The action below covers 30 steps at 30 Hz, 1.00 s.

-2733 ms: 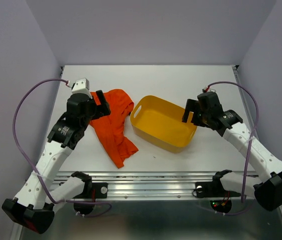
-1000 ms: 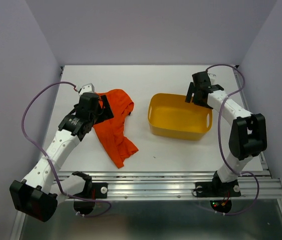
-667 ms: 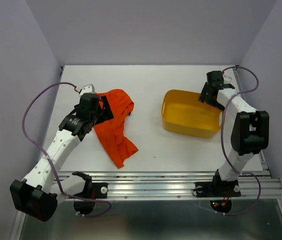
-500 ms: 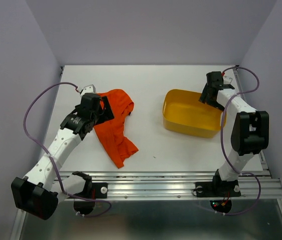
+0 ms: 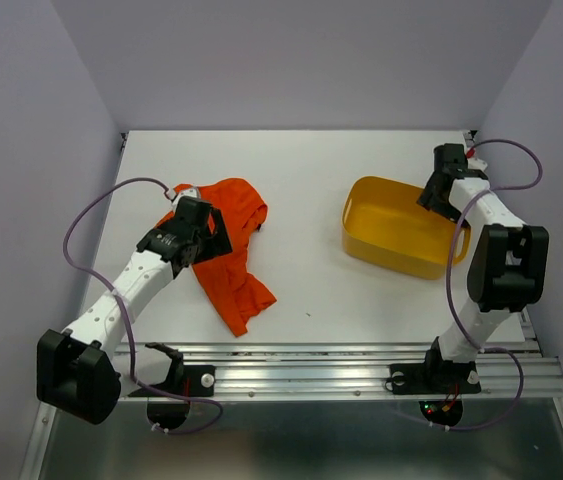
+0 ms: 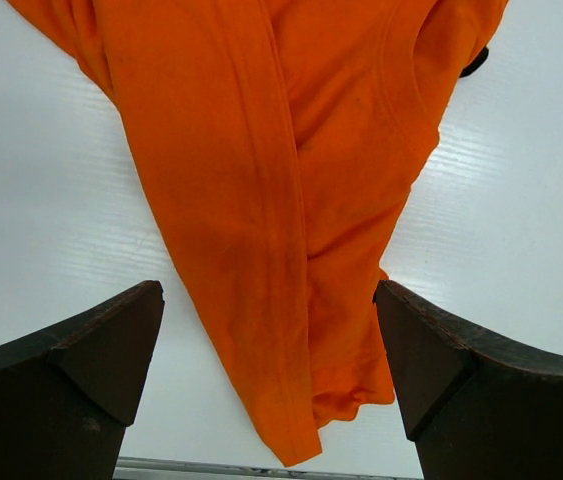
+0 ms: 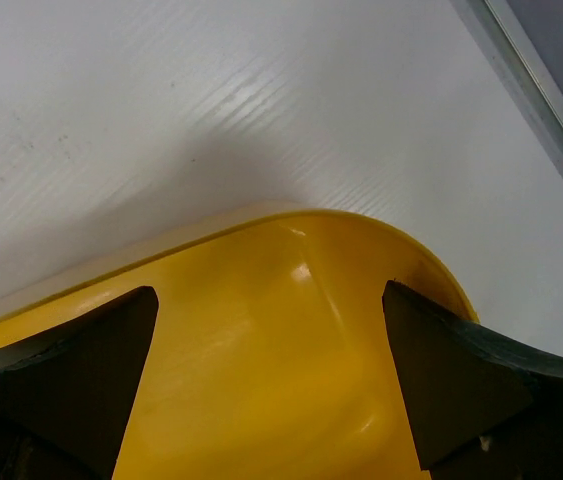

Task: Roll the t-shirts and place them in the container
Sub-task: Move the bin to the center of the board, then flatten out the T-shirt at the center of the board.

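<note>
We are hovering our left gripper (image 6: 269, 345) low over the orange-red t-shirt (image 5: 231, 255), which is lying crumpled on the left half of the white table (image 5: 311, 170); its jaws are standing wide apart, gripping nothing; our right gripper (image 7: 269, 350), equally spread, is hanging over the far right corner of the yellow tub (image 5: 391, 262), which is sitting well apart from the t-shirt.

The t-shirt (image 5: 231, 268) is plain bright orange-red. The tub (image 5: 391, 236) is solid glossy yellow. The desk (image 5: 301, 170) is white with faint ribbing.
</note>
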### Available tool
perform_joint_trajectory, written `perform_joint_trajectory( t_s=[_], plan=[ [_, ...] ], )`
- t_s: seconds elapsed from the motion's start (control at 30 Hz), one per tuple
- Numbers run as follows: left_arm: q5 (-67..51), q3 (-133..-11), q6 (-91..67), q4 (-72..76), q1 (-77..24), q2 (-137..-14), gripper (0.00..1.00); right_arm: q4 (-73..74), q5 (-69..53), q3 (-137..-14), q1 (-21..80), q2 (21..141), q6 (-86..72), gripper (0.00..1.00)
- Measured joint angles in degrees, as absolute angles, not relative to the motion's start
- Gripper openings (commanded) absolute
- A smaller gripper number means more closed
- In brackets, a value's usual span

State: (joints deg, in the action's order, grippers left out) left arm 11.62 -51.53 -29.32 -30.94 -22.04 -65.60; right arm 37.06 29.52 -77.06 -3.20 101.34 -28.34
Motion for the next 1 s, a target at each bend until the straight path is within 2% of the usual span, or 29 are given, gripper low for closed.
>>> perform_joint_trajectory(
  t_s=[0.23, 0.33, 0.6, 0.87, 0.9, 1.0],
  plan=[
    [10.72, -48.42, -31.18, -29.36, -22.04, -67.83, 0.88, 37.98, 24.84, -77.08, -1.85, 95.11, -27.83, 1.00],
    [10.92, -48.58, -31.48, -27.97, -21.30, -70.72, 0.84, 38.13, 23.29, -77.62, 2.07, 90.15, -27.31, 1.00],
    [10.81, -55.31, -30.15, -26.04, -8.32, -82.17, 0.83, 38.57, 21.37, -81.38, 25.36, 85.80, -26.87, 1.00],
    [10.46, -66.39, -28.88, -23.20, -7.55, -94.63, 0.82, 39.22, 21.10, -83.77, 44.21, 89.38, -28.82, 1.00],
    [10.41, -67.16, -28.77, -22.90, -7.55, -95.79, 0.81, 39.22, 21.10, -84.40, 45.76, 90.70, -28.95, 1.00],
    [10.31, -68.95, -28.64, -22.65, -7.55, -99.33, 0.67, 38.92, 19.68, -85.06, 49.10, 94.56, -29.45, 1.00]
  ],
)
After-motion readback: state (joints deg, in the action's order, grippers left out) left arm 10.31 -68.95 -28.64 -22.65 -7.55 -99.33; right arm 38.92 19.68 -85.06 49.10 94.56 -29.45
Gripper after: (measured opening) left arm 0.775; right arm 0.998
